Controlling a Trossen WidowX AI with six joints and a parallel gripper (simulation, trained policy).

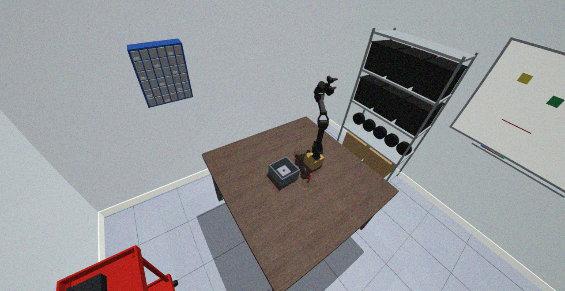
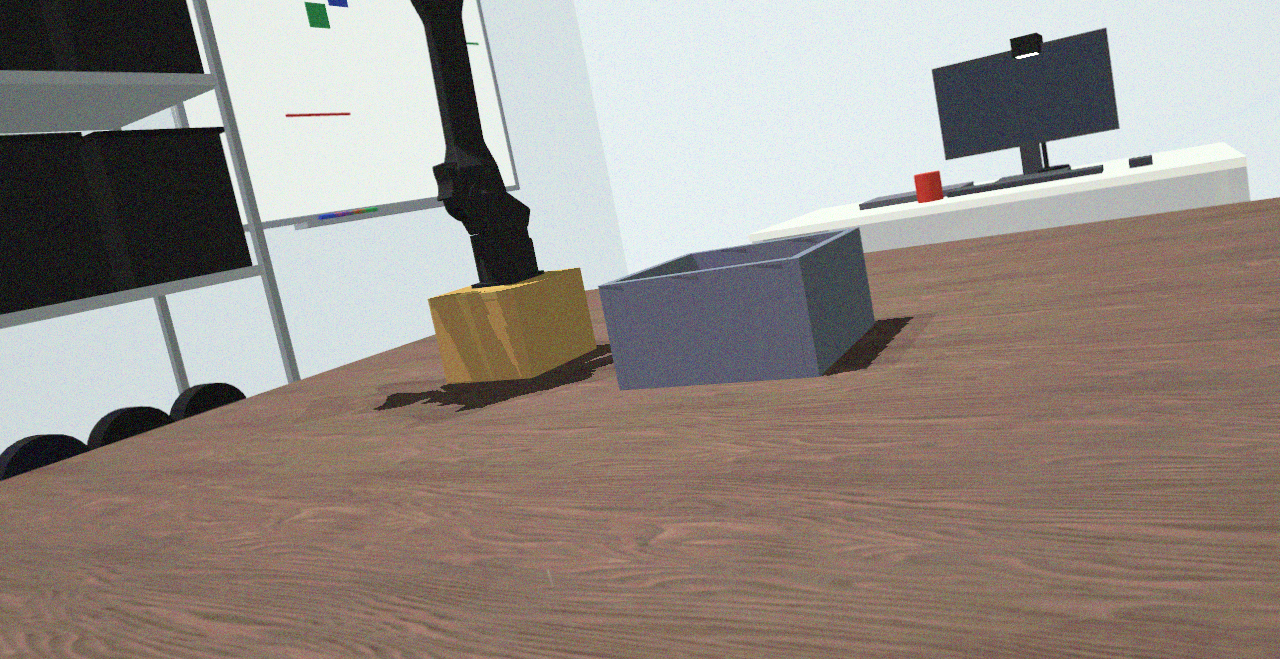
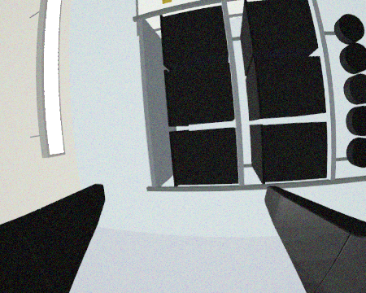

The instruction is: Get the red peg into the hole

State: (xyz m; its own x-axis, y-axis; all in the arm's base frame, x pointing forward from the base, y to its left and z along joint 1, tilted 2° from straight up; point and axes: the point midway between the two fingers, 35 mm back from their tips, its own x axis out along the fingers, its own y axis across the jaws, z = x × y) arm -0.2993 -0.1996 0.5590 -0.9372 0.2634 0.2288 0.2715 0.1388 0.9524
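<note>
The small red peg (image 1: 309,177) is on the table beside the box, near the yellow block; it looks upright, but it is too small to tell exactly. It is not visible in the exterior view or the wrist view. The open grey-blue box (image 1: 290,181) (image 2: 707,324) stands on the table. A light plate (image 1: 287,169) with a dark hole in its middle lies at its bottom; no peg shows in the hole. My gripper (image 1: 336,83) (image 3: 187,194) is open and empty, high above the table and far from the peg, pointing toward the shelf side.
The arm's base stands on a yellow block (image 1: 314,163) (image 2: 510,333) next to the box on the wooden table (image 1: 292,226) (image 2: 626,512). A shelf rack (image 1: 410,85) (image 3: 240,155) with black bins stands behind the table. A red cart (image 1: 118,273) is at the lower left.
</note>
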